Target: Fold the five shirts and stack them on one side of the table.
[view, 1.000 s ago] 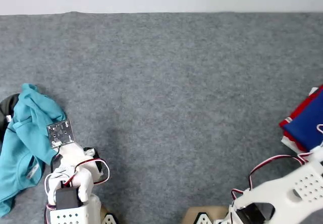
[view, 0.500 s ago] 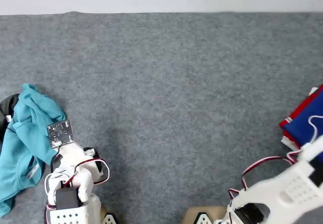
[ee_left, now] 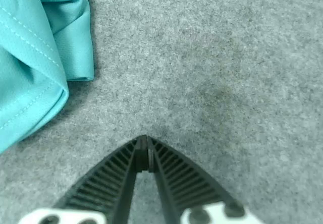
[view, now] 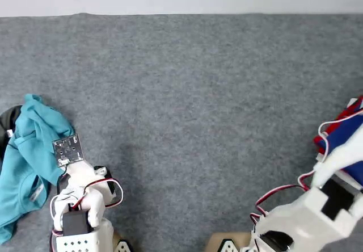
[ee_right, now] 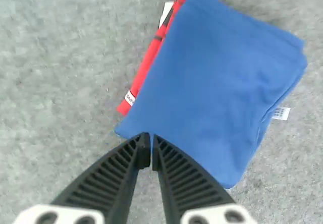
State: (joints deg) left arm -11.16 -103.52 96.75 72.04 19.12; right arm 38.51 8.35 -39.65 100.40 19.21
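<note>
a grey felt table top (view: 198,93) runs back to a pale wall, with cloth at both of its side edges. the left gripper (ee_left: 146,153) has its jaws pressed together on nothing, tips over bare felt, with the crumpled teal shirt (ee_left: 30,57) near them but apart. in the high view that teal shirt lies in a heap at the table's left edge, over a dark garment (view: 7,121) that is mostly hidden. the right gripper (ee_right: 150,151) is likewise closed and empty, poised at the near edge of a folded blue shirt (ee_right: 222,88). the blue shirt sits on a red shirt (ee_right: 151,57), with a sliver of white cloth (ee_right: 166,14) under both, making a stack at the table's right edge. judging by this layout, three shirts look done and the teal one is next. to do that step well, the left jaws should be opened wide before dropping onto the cloth. they should then pinch one layer at a hem or shoulder rather than a bunched fold and draw the shirt to the open middle of the felt. the right arm (view: 317,212) would best lift straight away from the stack, so as not to drag the blue shirt askew, then help spread the teal one flat.
</note>
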